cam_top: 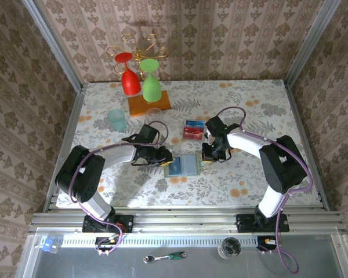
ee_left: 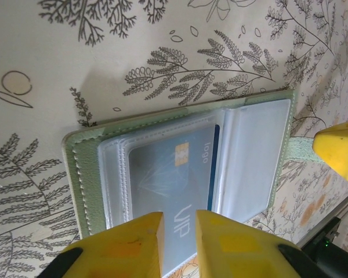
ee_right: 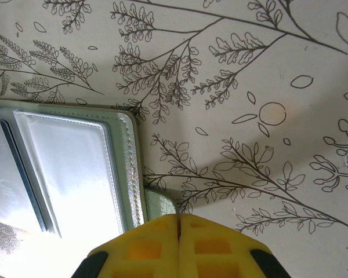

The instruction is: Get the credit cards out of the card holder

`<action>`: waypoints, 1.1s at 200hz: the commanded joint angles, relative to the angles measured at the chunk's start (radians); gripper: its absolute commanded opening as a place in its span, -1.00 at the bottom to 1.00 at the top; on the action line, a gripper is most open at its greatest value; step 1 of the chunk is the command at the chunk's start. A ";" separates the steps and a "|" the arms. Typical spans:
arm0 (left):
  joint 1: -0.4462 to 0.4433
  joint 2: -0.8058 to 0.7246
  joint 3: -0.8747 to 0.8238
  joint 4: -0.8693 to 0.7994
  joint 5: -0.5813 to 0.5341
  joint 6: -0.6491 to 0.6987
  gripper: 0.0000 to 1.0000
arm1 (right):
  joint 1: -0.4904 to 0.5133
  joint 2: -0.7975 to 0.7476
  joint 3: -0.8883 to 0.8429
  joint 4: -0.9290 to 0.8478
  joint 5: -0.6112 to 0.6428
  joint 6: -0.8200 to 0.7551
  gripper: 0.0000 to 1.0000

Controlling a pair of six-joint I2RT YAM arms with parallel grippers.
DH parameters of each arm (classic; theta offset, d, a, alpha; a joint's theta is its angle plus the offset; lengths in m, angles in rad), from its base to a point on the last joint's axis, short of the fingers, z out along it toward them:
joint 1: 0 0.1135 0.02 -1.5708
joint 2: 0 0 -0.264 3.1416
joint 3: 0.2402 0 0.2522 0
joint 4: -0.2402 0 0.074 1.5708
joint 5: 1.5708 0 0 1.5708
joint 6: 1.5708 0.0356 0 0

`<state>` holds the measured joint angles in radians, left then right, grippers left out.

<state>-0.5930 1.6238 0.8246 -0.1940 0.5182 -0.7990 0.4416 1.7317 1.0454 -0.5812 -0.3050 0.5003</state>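
Soft bright light; glare on card holder

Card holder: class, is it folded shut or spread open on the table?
Spread open: the card holder lies flat, both pocket panels facing up, a blue card inside one.

The right gripper is seen at 6 o'clock, its yellow jaws pressed together. The card holder is laid open at 8 o'clock on the floral tablecloth, and its green tab is touched by the gripper's tip.

Wine glasses, tumbler obstruct far-left, well beyond the card holder.
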 commanded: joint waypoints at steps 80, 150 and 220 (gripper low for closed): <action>0.006 -0.049 -0.035 -0.045 -0.038 0.027 -0.81 | 0.036 -0.115 0.083 -0.099 0.059 0.025 -0.50; 0.005 -0.002 -0.039 -0.013 -0.025 0.021 -0.95 | 0.113 -0.058 0.121 0.037 -0.111 0.123 -0.49; 0.007 0.016 -0.057 0.003 -0.029 0.017 -1.00 | 0.172 0.058 0.122 0.177 -0.195 0.191 -0.48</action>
<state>-0.5930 1.6279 0.7830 -0.1951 0.4934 -0.7918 0.5983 1.7573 1.1503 -0.4572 -0.4526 0.6525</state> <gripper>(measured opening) 0.050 0.259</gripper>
